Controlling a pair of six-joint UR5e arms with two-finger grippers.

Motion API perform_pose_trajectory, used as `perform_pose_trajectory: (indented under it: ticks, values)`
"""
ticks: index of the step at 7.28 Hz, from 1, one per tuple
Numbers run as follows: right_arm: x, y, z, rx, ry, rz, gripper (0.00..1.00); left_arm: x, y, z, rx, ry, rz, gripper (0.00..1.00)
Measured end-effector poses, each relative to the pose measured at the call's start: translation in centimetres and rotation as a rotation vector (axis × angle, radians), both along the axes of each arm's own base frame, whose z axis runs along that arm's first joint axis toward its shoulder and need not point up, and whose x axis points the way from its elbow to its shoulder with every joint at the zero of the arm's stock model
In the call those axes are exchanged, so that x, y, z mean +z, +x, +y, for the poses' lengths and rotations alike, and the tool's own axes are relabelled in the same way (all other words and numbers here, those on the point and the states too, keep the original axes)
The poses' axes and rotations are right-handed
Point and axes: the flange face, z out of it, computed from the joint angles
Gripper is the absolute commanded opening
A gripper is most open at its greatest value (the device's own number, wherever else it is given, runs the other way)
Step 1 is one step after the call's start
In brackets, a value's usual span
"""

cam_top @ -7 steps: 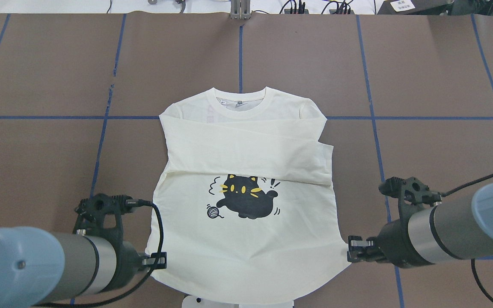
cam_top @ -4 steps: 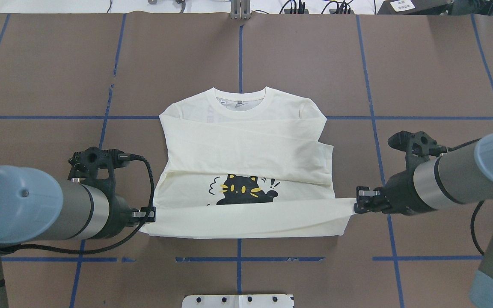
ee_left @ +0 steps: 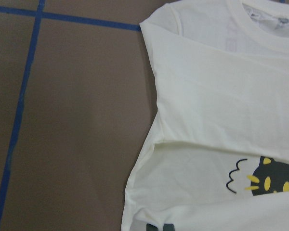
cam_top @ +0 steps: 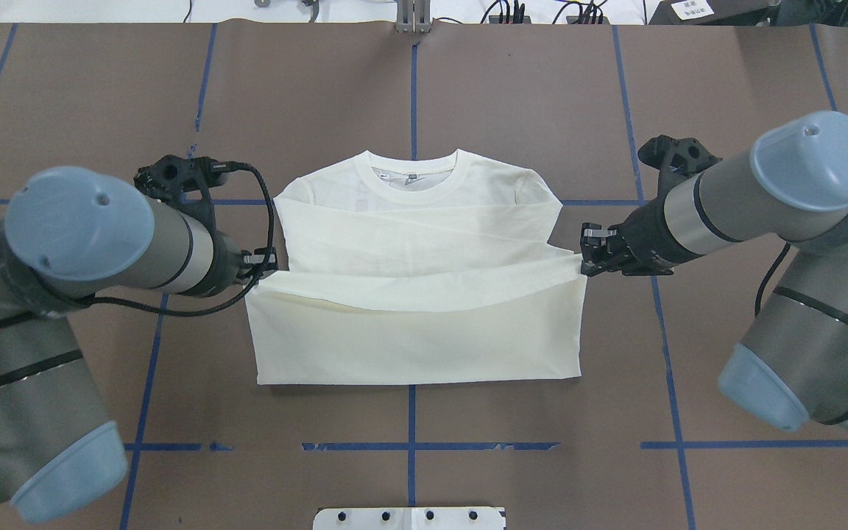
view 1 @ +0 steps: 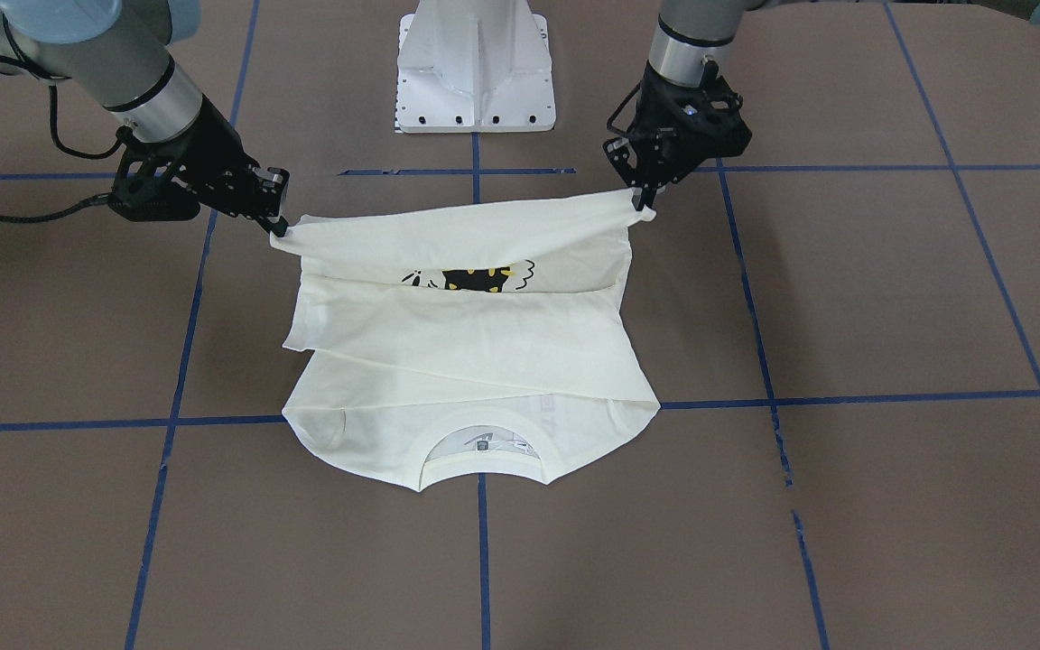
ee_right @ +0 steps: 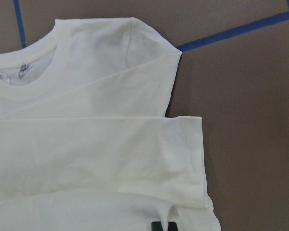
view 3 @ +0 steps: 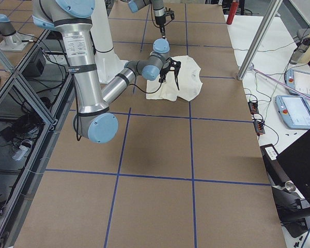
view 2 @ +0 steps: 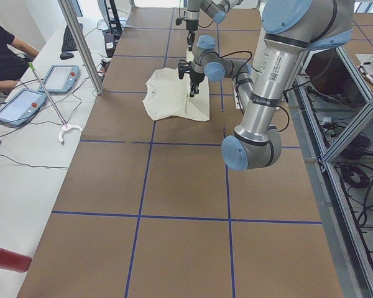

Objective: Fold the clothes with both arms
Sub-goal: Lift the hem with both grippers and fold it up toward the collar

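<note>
Front-facing view: the long-sleeved T-shirt point(view 1: 475, 361) lies at frame centre on the brown surface point(view 1: 890, 298), collar toward the bottom edge. The left end effector point(view 1: 642, 197), upper right, and the right end effector point(view 1: 278, 226), upper left, each pinch a raised hem corner. The lifted hem covers most of the cat print point(view 1: 470, 278).

Overhead view: the print is wholly hidden beneath the hem's plain cream back.

Side views: the shirt is small in the upper centre, and the grips are too small to judge.

Left wrist view: the print is cut off at the right edge.

Right wrist view: a folded sleeve point(ee_right: 111, 154) crosses the middle of the frame, with a dark fingertip sliver at the bottom edge.
</note>
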Motion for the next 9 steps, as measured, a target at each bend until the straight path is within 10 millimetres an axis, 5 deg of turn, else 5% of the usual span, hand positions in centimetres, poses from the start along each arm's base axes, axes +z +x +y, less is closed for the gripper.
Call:
perform_pose_trajectory:
  ticks: [2, 4, 6, 9]
  values:
    - [0.4, -0.2, -5.0, 0.056, -0.015, 0.024, 0.00, 3.8, 1.0, -7.4, -0.080, 0.011, 0.004, 0.00]
    - [0.6, -1.1, -10.2, 0.095, -0.030, 0.054, 0.00, 6.6, 1.4, -11.7, -0.106, 0.032, -0.009, 0.00]
    - [0.9, -2.4, -13.2, 0.106, -0.050, 0.078, 0.00, 7.1, 2.1, -13.4, -0.118, 0.038, -0.005, 0.00]
    - [1.6, -3.6, -13.8, 0.101, -0.062, 0.096, 0.00, 5.3, 3.5, -14.4, -0.149, 0.012, 0.026, 0.00]
